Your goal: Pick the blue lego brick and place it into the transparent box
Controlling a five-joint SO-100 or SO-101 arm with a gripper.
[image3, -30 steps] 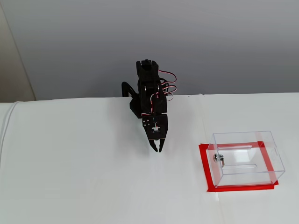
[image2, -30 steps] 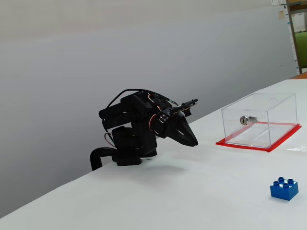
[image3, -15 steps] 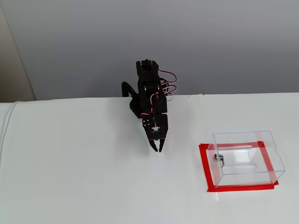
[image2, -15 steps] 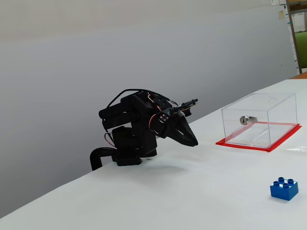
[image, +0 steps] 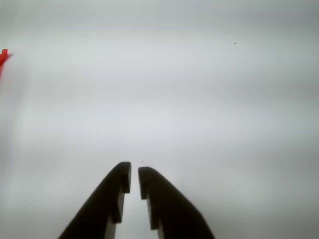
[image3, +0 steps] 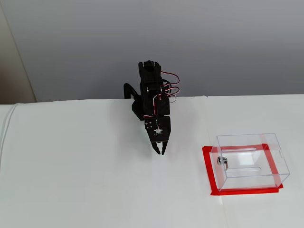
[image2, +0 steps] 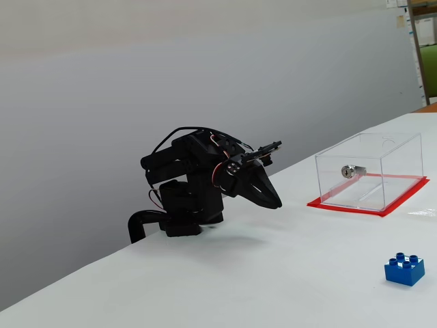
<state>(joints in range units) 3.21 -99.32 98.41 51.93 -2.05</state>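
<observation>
Wrist view shows the claw (image: 134,177) nearly pressed together and seemingly empty over bare table, so nothing is picked yet: next, reach the blue brick (image2: 404,268) (lying near the clear box (image2: 372,171)).

In the wrist view, only a red sliver of the transparent box (image: 3,57) shows, cut off at left.

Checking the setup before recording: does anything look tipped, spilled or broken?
Nothing stands out. The clear plastic box sits upright on its red base, the small blue brick rests studs-up on the white table, and the hand holds nothing.
</observation>
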